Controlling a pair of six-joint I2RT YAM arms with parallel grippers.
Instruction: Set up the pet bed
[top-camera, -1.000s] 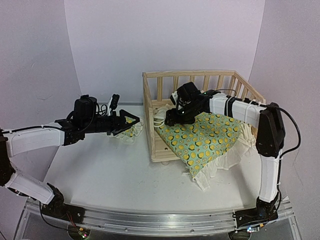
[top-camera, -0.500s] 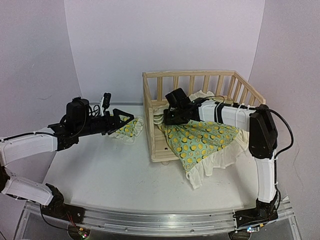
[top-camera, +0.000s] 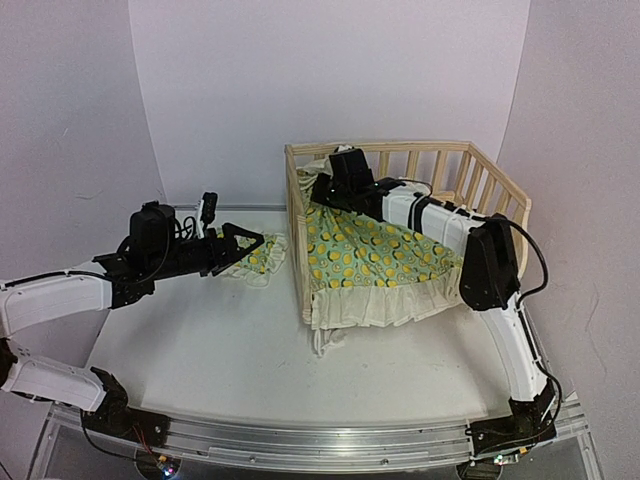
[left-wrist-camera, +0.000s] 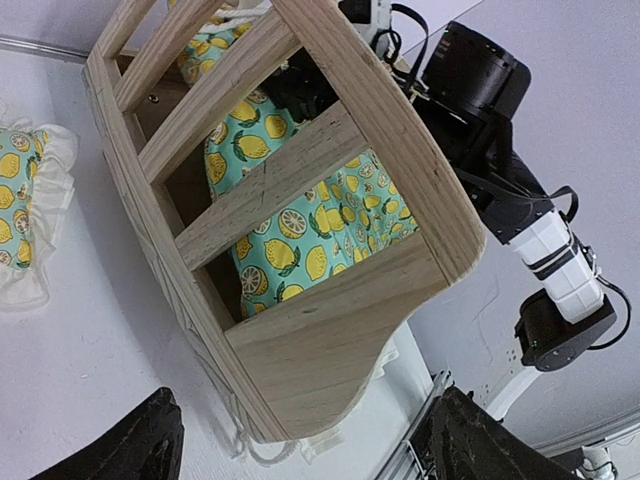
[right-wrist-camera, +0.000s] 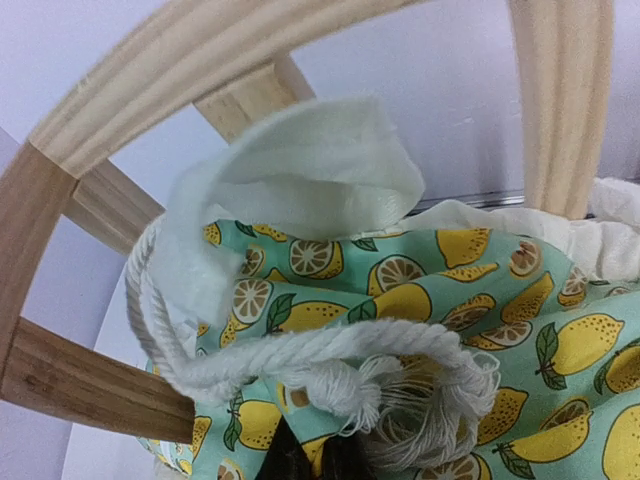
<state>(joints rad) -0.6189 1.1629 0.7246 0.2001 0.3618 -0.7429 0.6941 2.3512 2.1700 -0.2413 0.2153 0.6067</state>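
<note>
The pet bed's pale pine frame (top-camera: 400, 148) stands right of the table's middle, also close up in the left wrist view as slatted frame (left-wrist-camera: 330, 300). Its lemon-print cushion (top-camera: 370, 250) slopes inside, with the cream ruffle hanging over the low front side. My right gripper (top-camera: 322, 188) is shut on the cushion's corner (right-wrist-camera: 300, 300) at the frame's far left corner, beside a white rope loop (right-wrist-camera: 300, 355). The small matching pillow (top-camera: 262, 258) lies on the table left of the frame. My left gripper (top-camera: 245, 243) hovers open just over it, empty; its fingertips (left-wrist-camera: 140, 445) frame the bed.
The white tabletop (top-camera: 200, 340) stretches in front of and left of the frame. An aluminium rail (top-camera: 320, 440) with both arm bases runs along the near edge. Lilac walls close in behind and on both sides. A thin cord (left-wrist-camera: 240, 445) trails at the frame's foot.
My right gripper shut on the cushion and dragged its corner up to the frame's far left corner, spreading the cushion inside. My left arm drew back slightly left, staying open.
</note>
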